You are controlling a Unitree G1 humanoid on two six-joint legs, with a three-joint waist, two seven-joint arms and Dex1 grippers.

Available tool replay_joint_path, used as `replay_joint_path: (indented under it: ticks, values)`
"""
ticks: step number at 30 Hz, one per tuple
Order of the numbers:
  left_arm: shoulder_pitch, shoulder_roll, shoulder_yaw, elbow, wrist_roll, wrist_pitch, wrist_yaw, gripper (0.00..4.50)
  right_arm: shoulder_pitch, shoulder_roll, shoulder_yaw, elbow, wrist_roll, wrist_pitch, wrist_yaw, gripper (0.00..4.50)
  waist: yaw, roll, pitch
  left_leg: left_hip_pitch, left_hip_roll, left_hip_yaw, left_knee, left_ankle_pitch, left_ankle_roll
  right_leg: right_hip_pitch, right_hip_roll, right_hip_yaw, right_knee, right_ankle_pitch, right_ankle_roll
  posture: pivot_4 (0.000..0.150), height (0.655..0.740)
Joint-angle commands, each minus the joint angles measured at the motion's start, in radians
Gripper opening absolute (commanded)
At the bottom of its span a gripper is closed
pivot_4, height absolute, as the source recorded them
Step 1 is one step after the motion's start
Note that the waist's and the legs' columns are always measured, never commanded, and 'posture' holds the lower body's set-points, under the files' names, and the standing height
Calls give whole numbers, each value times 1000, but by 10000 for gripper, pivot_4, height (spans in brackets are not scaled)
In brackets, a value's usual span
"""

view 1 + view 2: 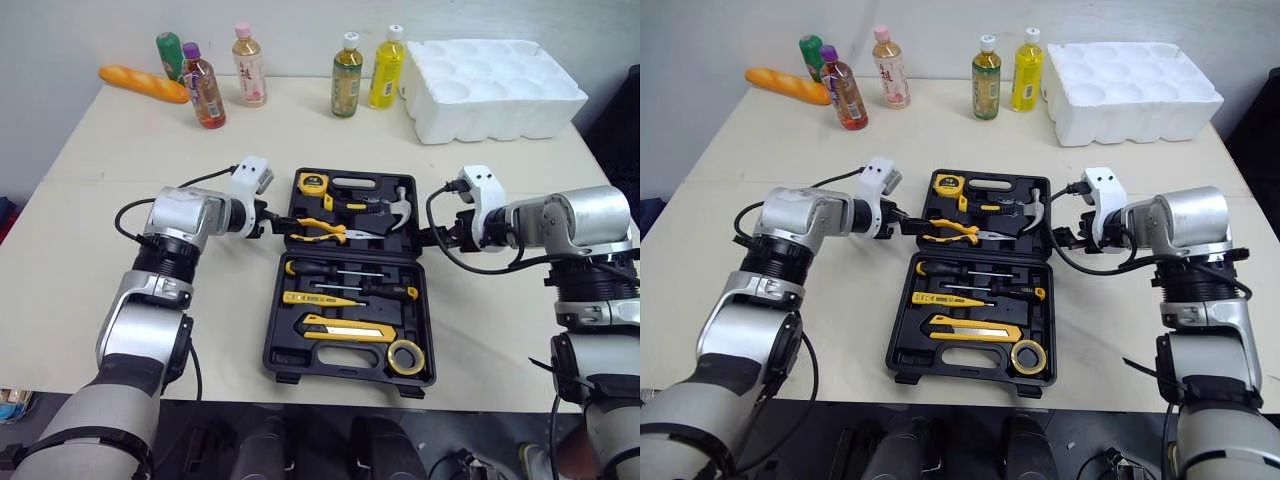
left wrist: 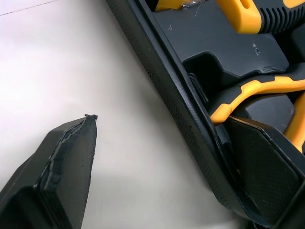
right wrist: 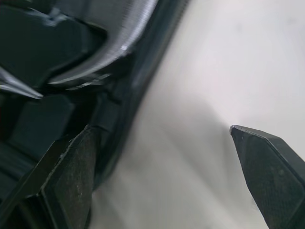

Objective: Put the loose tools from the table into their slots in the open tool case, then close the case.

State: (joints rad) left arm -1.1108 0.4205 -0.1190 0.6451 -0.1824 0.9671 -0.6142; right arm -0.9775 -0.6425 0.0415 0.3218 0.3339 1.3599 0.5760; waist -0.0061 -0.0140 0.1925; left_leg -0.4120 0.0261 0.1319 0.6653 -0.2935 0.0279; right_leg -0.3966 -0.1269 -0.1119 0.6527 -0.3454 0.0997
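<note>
Tools fill the open case [image 1: 272, 330], which lies flat in the middle of the table [image 1: 100, 200], its lid half on the far side. In the lid half sit a tape measure [image 1: 313, 183], pliers [image 1: 322, 230] and a hammer [image 1: 400, 210]. The near half holds screwdrivers [image 1: 340, 270], a yellow knife [image 1: 345, 328] and a roll of tape [image 1: 405, 357]. The left gripper [image 1: 275, 225] is low at the left edge of the lid half with its fingers spread. In the left wrist view one finger [image 2: 66, 176] is over bare table outside the case and the other is inside the rim, next to a pliers handle, so the case wall stands between them. The right gripper [image 1: 432, 237] is at the opposite edge, near the hammer head, also spread wide. In the right wrist view one finger [image 3: 66, 181] is right against the case wall and the other is out over the table. I cannot tell whether either gripper actually touches the case. Along the far edge of the table stand several bottles [image 1: 346, 75], with a loaf [image 1: 143, 83] at the left end and a white foam tray [image 1: 490, 88] at the right.
</note>
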Motion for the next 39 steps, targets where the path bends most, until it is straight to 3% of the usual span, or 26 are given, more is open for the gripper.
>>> replay_joint_path:
  ticks: [1, 7, 9, 12, 17, 18, 20, 25, 31, 37, 39]
  values:
    - [-29, -4, 6, -1, 13, -16, -8, 44891, -25, 8, -23, 20, -19, -1, -34, 45000, 0, 0, 0, 0, 0, 0, 0, 0, 0, 0, 0, 0, 0, 0, 0, 1500, 7400]
    - [-30, -11, 9, -1, 20, -13, -13, 44891, -36, 40, -37, 69, -22, -11, -72, 45000, 0, 0, 0, 0, 0, 0, 0, 0, 0, 0, 0, 0, 0, 0, 0, 1500, 7400]
    - [-31, -12, 8, 0, 21, -14, -14, 45000, -38, 44, -40, 73, -18, -5, -76, 39743, 0, 0, 0, 0, 0, 0, 0, 0, 0, 0, 0, 0, 0, 0, 0, 1500, 7400]
    - [-35, -17, 14, 0, 13, -4, -26, 37246, -35, 65, -61, 86, -11, 13, -87, 27571, 0, 0, 0, 0, 0, 0, 1, 0, 0, 0, 0, 0, 1, 0, 0, 1500, 7400]
    - [-28, -25, 12, 14, 0, 30, -63, 13552, -36, 106, -125, 89, -2, 38, -122, 1329, 0, -3, -2, 1, 0, 0, 2, 0, 0, 1, 0, 1, 2, 0, 0, 1500, 7400]
    - [-29, -29, 19, 21, -4, 34, -62, 9075, -37, 113, -137, 88, 0, 44, -129, 0, 0, -3, -2, 2, 0, 0, 2, 0, 0, 2, 0, 1, 2, 0, 0, 1500, 7400]
    - [-31, -35, 29, 34, -7, 33, -57, 5054, -33, 136, -176, 77, 9, 56, -151, 0, 0, -3, -2, 4, 0, 0, 2, 0, 1, 3, -1, 1, 2, 0, 0, 1500, 7400]
    - [-39, -52, 49, 53, -8, 20, -47, 4112, -28, 212, -277, 37, 24, 50, -214, 0, -3, -3, -2, 5, 0, 1, 1, 0, 1, 3, -1, 3, 4, 0, 0, 1500, 7400]
    - [-35, -75, 101, 34, 2, -95, 21, 2877, 35, 284, -337, -113, 38, -238, -227, 0, -21, -4, -3, 5, 0, 2, 1, 2, 0, 2, -1, 4, 6, 0, 0, 1500, 7400]
    - [1, -81, 137, -19, 33, -308, 101, 1928, 130, 269, -258, -204, -26, -558, -187, 0, -23, -5, -2, 4, -1, 4, -2, 2, 0, -2, -2, 5, 5, 0, 0, 1500, 7400]
    - [31, -96, 178, -39, 23, -426, 143, 1299, 196, 252, -190, -233, -99, -765, -157, 0, -25, -5, -2, 3, -1, 5, -2, 2, 0, -4, -2, 6, 5, 0, 0, 1500, 7400]
